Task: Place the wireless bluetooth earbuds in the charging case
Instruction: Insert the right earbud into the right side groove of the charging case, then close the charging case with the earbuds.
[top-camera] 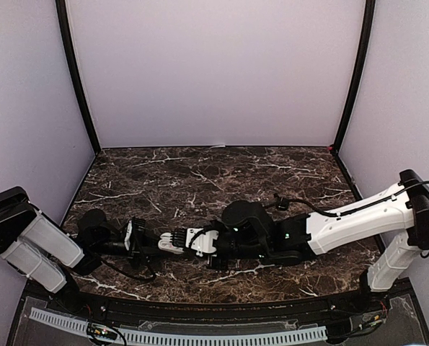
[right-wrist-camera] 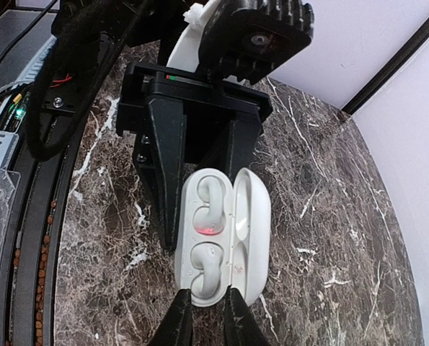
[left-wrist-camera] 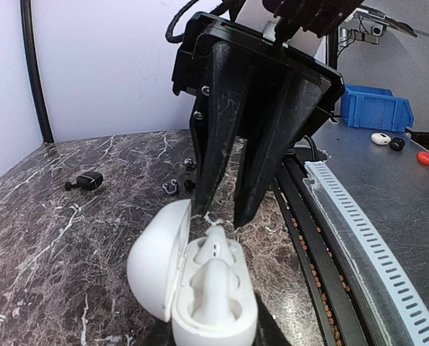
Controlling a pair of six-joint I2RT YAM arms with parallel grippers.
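A white charging case (right-wrist-camera: 218, 238) lies open, its lid (right-wrist-camera: 251, 231) swung to one side. Two white earbuds sit in its wells: one (right-wrist-camera: 213, 209) with a red light glowing on it, the other (right-wrist-camera: 210, 270) nearer my right fingers. The case also shows in the left wrist view (left-wrist-camera: 200, 295) and the top view (top-camera: 174, 242). My left gripper (top-camera: 162, 243) is shut on the case body; one finger (right-wrist-camera: 164, 187) runs along its side. My right gripper (right-wrist-camera: 205, 316) is slightly open and empty at the case's end, its fingertips (left-wrist-camera: 200, 205) just above one earbud.
A dark earbud (left-wrist-camera: 90, 181), a purple one (left-wrist-camera: 171, 187) and another dark one (left-wrist-camera: 189, 184) lie loose on the marble table (left-wrist-camera: 48, 238). Off the table stand a blue bin (left-wrist-camera: 376, 108) and small white (left-wrist-camera: 380, 138), dark (left-wrist-camera: 396, 144) and red (left-wrist-camera: 425, 158) bits.
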